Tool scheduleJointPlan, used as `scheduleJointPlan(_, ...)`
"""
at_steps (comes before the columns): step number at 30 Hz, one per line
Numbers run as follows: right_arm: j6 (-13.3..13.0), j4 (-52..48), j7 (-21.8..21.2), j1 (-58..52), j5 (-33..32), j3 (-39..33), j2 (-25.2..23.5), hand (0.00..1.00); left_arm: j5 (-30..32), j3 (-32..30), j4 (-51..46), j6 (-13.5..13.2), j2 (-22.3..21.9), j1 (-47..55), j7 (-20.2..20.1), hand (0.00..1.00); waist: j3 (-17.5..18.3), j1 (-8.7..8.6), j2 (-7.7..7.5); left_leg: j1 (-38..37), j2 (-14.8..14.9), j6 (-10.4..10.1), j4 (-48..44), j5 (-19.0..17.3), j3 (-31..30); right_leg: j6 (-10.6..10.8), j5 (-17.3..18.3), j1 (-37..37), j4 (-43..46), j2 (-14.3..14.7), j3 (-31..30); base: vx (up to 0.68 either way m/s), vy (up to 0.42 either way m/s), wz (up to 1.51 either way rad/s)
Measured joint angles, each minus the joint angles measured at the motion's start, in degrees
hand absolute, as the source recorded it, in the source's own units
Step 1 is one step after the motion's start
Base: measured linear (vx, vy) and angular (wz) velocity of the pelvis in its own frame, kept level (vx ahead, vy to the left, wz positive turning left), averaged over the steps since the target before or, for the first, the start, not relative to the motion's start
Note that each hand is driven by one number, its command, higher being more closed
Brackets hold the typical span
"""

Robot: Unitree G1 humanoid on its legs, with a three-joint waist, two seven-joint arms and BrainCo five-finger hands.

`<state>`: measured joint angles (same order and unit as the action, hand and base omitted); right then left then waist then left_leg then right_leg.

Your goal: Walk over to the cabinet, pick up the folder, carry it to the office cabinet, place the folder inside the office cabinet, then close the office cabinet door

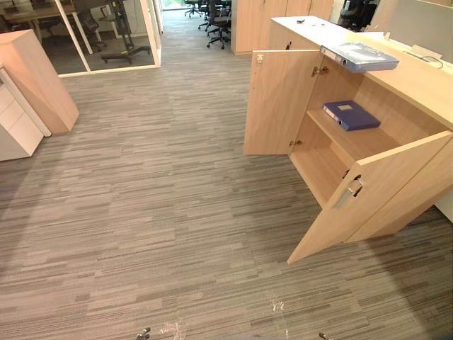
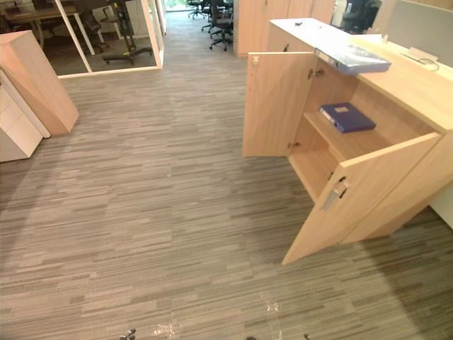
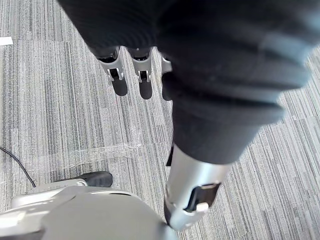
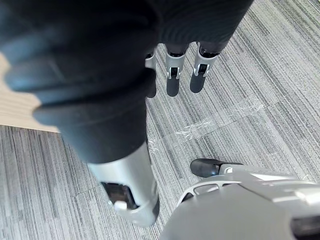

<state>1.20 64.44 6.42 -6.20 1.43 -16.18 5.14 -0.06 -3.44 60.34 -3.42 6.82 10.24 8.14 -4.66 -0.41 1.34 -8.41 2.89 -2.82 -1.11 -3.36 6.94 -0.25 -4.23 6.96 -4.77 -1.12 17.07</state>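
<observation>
Closest to us, the left hand point(image 3: 119, 82) and right hand point(image 4: 172, 80) hang over the striped carpet point(image 1: 156, 212), fingers straight, nothing in them. Further on, the office cabinet point(image 1: 417, 92) stands with both doors open wide, and the near door point(image 1: 382, 177) shows its metal handle point(image 1: 348, 191). On the upper shelf point(image 1: 361, 144) we see the dark blue folder point(image 1: 354, 117) lying flat, cover up. Its spine runs parallel to the shelf's front edge and faces the opening. Its pale label is too small for us to read. Beyond, a light blue binder point(image 1: 361, 55) rests on the cabinet top.
</observation>
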Motion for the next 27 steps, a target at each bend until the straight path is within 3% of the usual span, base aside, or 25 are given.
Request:
scheduleJointPlan(9, -0.22, -0.02, -0.10, 2.67, -0.13, -0.75, -0.45, 0.00, -2.41, -0.08, -0.05, -0.59, 0.13, -0.54, -1.33, 0.00, -1.52, -0.05, -0.27, -0.75, 0.00, -0.82, 1.10, 0.56, 0.11, 0.79, 0.26, 0.16, -0.01, 0.00, 0.13, -0.01, 0.000, 0.00)
scheduleJointPlan(27, -0.78, -0.24, 2.94, 3.20, 0.10, -0.51, -1.14, 0.00, 2.89, 0.60, -0.23, -1.76, 0.41, -1.03, 1.84, 0.00, -2.21, -0.05, -1.28, -1.70, 0.01, -0.58, 2.46, 1.27, 0.17, 0.65, 0.17, 0.40, -0.29, 0.02, 0.42, -0.01, -0.001, 0.01)
